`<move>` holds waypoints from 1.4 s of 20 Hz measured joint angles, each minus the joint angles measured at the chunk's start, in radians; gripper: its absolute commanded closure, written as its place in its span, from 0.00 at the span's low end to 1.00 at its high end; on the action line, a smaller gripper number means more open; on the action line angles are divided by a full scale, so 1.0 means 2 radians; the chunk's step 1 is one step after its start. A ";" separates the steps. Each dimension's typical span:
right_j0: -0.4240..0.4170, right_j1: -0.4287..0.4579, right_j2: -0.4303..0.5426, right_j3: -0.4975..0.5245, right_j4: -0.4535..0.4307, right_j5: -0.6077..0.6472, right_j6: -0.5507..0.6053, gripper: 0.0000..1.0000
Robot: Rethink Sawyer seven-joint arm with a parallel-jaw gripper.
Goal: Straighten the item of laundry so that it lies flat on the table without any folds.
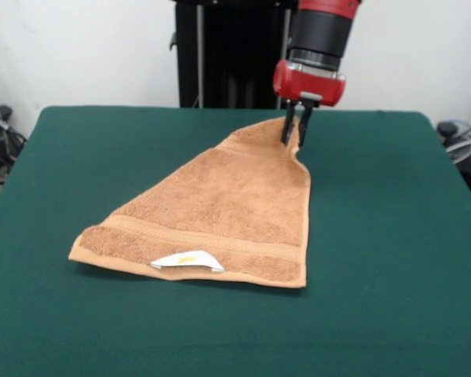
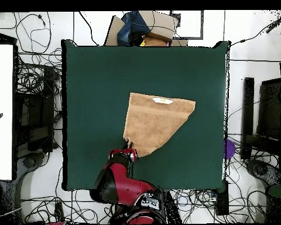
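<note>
On the dark green table, seen from the front, the towel lies a little left of the middle, and everything else can be placed from it. At the towel's left end sits its near-left corner, a blunt point resting flat on the felt. From that corner the near hem runs rightward along a woven border band, and partway along this hem a small white label with a yellow mark peeks out from the edge. Further right the hem ends at the near-right corner, also flat on the table. Above the hem the cloth narrows into a rough triangle: its left side slopes up and to the right, while its right side rises almost straight, so the shape tapers to a peak at the towel's far right. At that peak the cloth is drawn up off the surface, and the gripper stands there with its two dark fingers close together, pinching the raised tip of the towel. Its red body hangs directly above the peak. In the overhead view the towel shows the same tapered outline near the table's centre, the label on its straight edge and the gripper at the opposite pointed end.
</note>
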 measured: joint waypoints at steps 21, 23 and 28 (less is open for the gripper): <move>0.000 0.000 0.000 0.000 -0.005 0.000 0.000 0.00; 0.000 0.000 0.000 0.000 -0.005 0.000 0.000 0.00; -0.004 -0.010 0.000 0.000 -0.005 0.002 0.000 0.00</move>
